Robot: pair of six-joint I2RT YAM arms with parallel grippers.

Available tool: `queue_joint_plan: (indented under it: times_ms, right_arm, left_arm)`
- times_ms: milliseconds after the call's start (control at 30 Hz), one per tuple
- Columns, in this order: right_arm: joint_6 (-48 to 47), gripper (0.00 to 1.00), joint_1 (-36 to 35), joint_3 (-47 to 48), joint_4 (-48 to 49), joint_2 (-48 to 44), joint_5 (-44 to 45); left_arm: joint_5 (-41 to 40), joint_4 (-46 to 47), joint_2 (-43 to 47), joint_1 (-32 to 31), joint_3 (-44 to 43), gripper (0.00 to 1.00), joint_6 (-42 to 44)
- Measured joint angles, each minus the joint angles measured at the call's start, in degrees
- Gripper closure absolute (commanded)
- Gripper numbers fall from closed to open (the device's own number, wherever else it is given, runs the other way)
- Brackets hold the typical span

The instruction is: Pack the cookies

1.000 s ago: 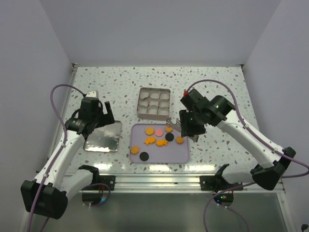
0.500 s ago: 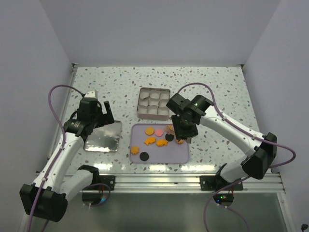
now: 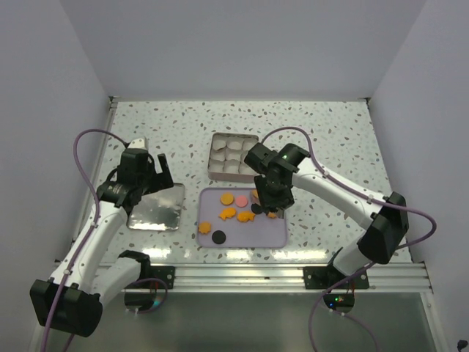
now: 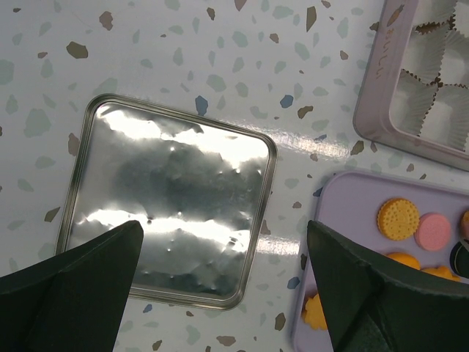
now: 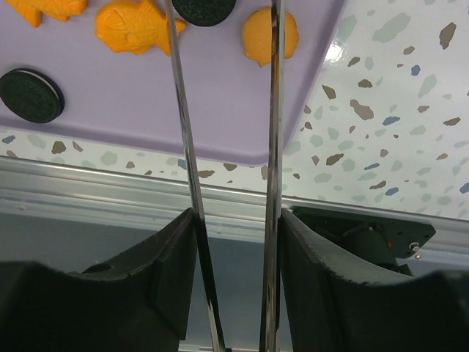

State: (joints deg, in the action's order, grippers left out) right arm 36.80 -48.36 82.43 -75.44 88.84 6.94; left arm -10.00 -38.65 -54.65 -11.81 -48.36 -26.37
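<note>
Speckled terrazzo table (image 3: 322, 125), lavender walls (image 3: 44, 88)

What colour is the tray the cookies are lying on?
Lavender, a pale purple tray; the top external view shows it best.

the right arm's fingers (image 3: 267, 202) have swung leftward in over the lavender tray (image 3: 272, 235) and the cookies (image 3: 227, 214)

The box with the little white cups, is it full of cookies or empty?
Empty. The tin shows only white paper cups, and the cookies all lie on the purple tray.
</note>
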Motion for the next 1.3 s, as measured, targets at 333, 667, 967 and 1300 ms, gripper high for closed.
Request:
queue_joint_plan:
  times_ms: [333, 667, 967, 1300]
  right_arm:
    - [-0.35, 0.53, -0.13, 0.59, 0.72, 2.29, 0.52]
    - [-0.44, 0.70, -0.24, 1.22, 0.61, 2.38, 1.16]
    - [-0.44, 0.73, -0.37, 12.37, -1.60, 3.80, 3.48]
    - [-1.95, 0.72, -0.28, 32.17, -2.25, 9.35, 7.30]
  left_arm:
    - [0.00, 0.00, 0.04, 0.00, 0.13, 0.00, 0.00]
    - [0.00, 0.02, 0.04, 0.00, 0.26, 0.00, 0.00]
    - [0.00, 0.02, 0.04, 0.00, 0.28, 0.00, 0.00]
    - [0.02, 0.04, 0.04, 0.00, 0.28, 0.00, 0.00]
